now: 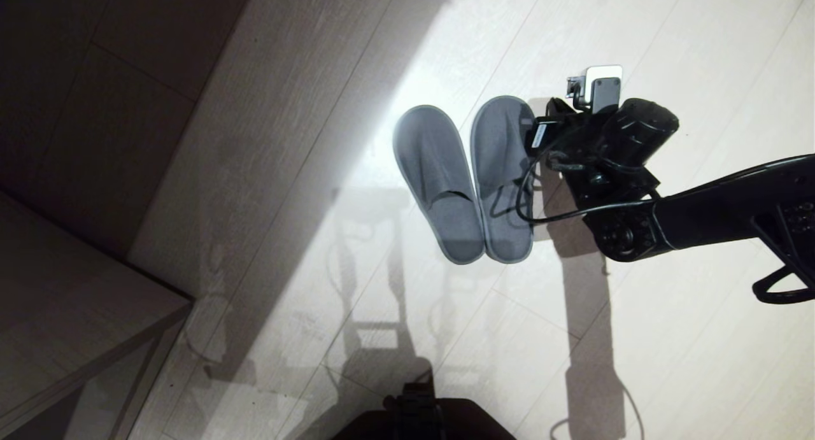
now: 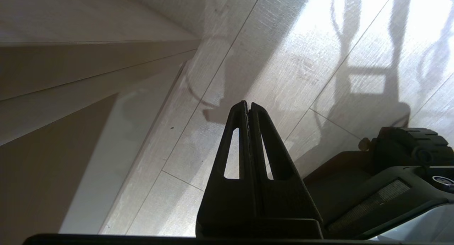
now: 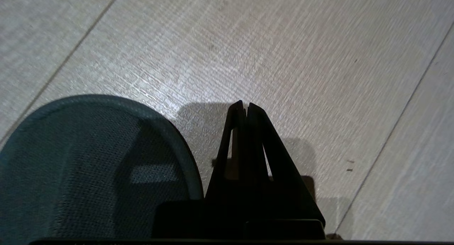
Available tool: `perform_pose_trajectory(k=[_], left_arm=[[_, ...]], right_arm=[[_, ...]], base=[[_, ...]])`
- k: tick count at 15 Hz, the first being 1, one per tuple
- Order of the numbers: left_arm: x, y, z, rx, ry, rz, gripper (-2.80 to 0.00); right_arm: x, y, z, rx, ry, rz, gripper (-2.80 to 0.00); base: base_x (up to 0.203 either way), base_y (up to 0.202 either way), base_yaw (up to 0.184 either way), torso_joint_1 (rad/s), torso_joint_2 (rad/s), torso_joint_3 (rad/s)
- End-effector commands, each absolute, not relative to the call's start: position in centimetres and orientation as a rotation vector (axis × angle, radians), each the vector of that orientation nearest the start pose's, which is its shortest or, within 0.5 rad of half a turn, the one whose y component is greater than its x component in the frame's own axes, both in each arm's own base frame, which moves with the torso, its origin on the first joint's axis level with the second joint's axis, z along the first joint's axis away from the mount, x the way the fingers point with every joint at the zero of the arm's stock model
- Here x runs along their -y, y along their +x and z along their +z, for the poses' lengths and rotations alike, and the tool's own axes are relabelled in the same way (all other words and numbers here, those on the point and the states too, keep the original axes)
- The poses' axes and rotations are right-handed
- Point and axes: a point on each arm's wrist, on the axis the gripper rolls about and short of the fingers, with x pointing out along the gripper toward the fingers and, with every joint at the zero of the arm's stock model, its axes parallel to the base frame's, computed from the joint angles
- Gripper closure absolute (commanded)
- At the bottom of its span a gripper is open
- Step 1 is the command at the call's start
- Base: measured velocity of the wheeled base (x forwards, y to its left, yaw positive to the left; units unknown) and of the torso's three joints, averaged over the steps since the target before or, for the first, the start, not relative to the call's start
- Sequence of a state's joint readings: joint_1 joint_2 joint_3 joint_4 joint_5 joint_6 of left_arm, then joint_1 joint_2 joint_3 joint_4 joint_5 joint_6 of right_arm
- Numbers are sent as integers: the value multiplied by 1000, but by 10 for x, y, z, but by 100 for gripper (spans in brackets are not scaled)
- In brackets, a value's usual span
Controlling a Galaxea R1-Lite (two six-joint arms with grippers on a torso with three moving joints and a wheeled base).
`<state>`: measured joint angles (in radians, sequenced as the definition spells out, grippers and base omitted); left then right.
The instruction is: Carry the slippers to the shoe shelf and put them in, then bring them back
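Note:
Two grey-blue slippers lie side by side on the pale floor, toes pointing away from me: the left slipper (image 1: 439, 179) and the right slipper (image 1: 506, 172). My right gripper (image 1: 555, 107) hangs just to the right of the right slipper's toe. In the right wrist view the gripper (image 3: 244, 105) is shut and empty over bare floor, with that slipper's rounded toe (image 3: 88, 167) close beside it, not touching. My left gripper (image 2: 247, 104) is shut with nothing in it, parked high above the floor beside my base. The shoe shelf is out of view.
Wood-laminate furniture (image 1: 70, 312) stands at the near left, with its pale front panel (image 2: 88, 156) running down to the floor. Shadowed floor fills the far left. My base (image 2: 408, 160) sits at the near edge. Open floor (image 1: 668, 338) lies right of the slippers.

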<state>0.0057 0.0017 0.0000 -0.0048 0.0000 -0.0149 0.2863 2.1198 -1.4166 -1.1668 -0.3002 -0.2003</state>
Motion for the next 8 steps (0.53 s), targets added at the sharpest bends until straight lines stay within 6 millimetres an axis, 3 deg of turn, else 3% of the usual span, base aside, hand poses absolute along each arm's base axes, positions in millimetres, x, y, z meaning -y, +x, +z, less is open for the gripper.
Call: perform_pose_trajectory(k=[1, 4, 8], left_arm=[[0, -23, 76, 2, -15, 6, 0], [0, -23, 76, 3, -15, 6, 0], [0, -23, 76, 3, -15, 6, 0]], right_arm=[[-110, 385, 275, 503, -52, -63, 0], [-105, 344, 291, 499, -62, -40, 0], [-98, 280, 297, 437, -82, 14, 0]], base=[[0, 0, 0, 0, 0, 0], [0, 0, 0, 0, 0, 0], [0, 0, 0, 0, 0, 0]])
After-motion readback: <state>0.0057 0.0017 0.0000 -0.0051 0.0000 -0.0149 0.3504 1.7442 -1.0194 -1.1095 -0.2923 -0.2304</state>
